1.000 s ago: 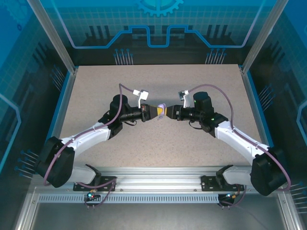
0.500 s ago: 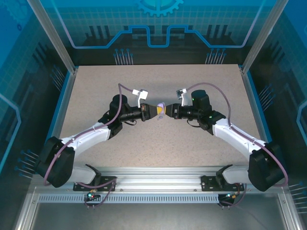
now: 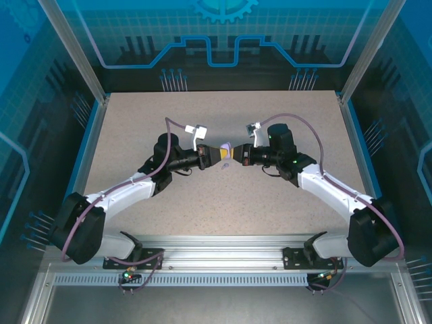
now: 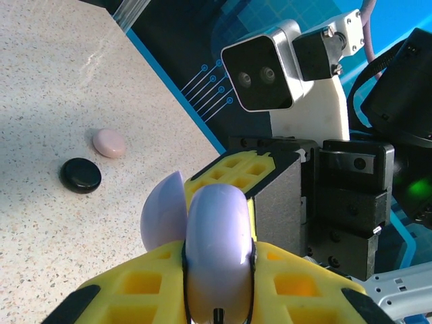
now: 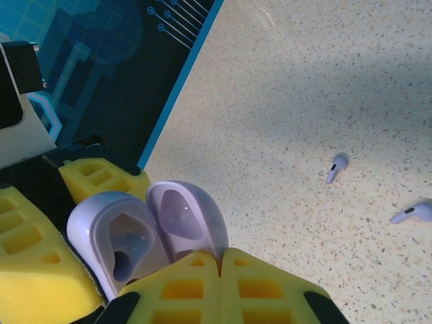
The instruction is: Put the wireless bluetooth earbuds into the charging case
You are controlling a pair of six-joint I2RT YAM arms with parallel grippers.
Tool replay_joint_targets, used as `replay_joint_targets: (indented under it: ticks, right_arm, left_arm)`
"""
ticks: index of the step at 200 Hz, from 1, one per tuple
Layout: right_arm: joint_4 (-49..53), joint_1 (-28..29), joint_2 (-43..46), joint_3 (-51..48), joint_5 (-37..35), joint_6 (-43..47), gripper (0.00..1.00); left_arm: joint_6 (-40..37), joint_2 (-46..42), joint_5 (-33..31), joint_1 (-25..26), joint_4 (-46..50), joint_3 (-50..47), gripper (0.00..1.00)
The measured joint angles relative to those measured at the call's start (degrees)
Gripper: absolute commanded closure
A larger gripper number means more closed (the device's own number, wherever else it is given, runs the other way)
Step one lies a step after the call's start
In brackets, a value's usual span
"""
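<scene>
- Left gripper (image 3: 218,156): clamped on the open lilac charging case (image 4: 216,236), held off the worktop (image 5: 304,101).
- Right gripper (image 5: 219,264): fingers pressed together, tips at the case's raised lid (image 5: 183,214).
- Two lilac earbuds (image 5: 335,167) lie on the worktop, well apart from the case.
- Black case (image 4: 80,175) and pink case (image 4: 109,143) lie beyond it.

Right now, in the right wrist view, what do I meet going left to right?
Open lilac charging case, with its lid on its right side → first lilac earbud lying on the table → second lilac earbud near the right edge.
</scene>
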State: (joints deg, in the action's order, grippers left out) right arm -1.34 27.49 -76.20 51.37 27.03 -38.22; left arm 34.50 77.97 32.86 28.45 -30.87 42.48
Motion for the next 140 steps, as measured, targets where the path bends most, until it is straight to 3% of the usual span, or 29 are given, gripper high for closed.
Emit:
replay_joint_targets:
  ticks: [24,38,86,140]
  right_arm:
    - [3.6,0.2,0.0,1.8,-2.8,2.8,1.00]
    - [6.1,0.1,0.0,3.0,-4.3,5.1,1.00]
    - [15.8,-3.0,0.0,5.7,-7.1,15.2,1.00]
    - [26.0,-4.3,-0.5,12.2,-7.3,26.7,1.00]
  left_arm:
    - [-0.3,-0.5,-0.1,0.2,2.2,0.0,0.10]
    - [-1.1,-1.5,-0.2,-0.1,4.6,0.1,0.02]
    - [-6.2,-4.8,0.0,-4.7,16.8,6.3,0.01]
    - [-17.6,-2.5,4.7,-5.2,34.6,19.5,0.02]
